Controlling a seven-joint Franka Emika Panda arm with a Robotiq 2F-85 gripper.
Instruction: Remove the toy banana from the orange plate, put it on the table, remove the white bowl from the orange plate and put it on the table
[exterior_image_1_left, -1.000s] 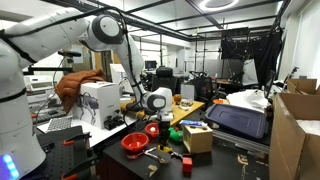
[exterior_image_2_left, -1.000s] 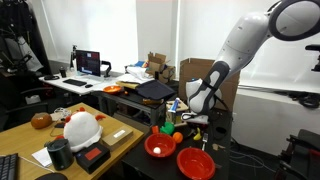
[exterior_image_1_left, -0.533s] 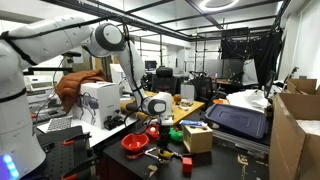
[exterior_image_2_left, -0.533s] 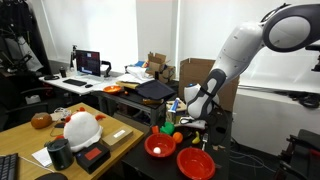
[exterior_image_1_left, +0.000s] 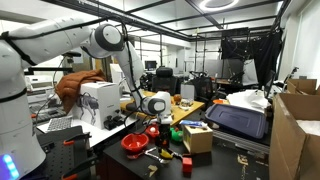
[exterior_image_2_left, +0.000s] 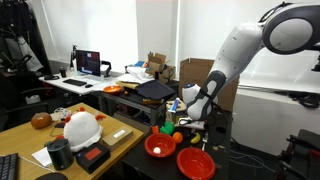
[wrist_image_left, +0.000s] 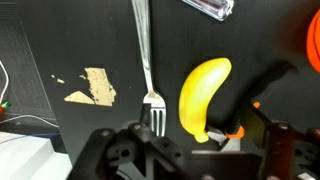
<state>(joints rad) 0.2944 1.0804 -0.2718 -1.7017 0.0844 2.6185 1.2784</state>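
Exterior views: room lit evenly from overhead. The ceiling light at top right is blown out to white. In an exterior view the far windows are overexposed and wash out detail around them. A blue lamp glows at near left. Both views are low in resolution; small items read soft and shadows are weak. Wrist view: the dark bench is underexposed, almost black. The toy banana is bright, with a soft highlight along its left side. The fork carries a glare streak down its handle. The claw along the bottom edge is out of focus.
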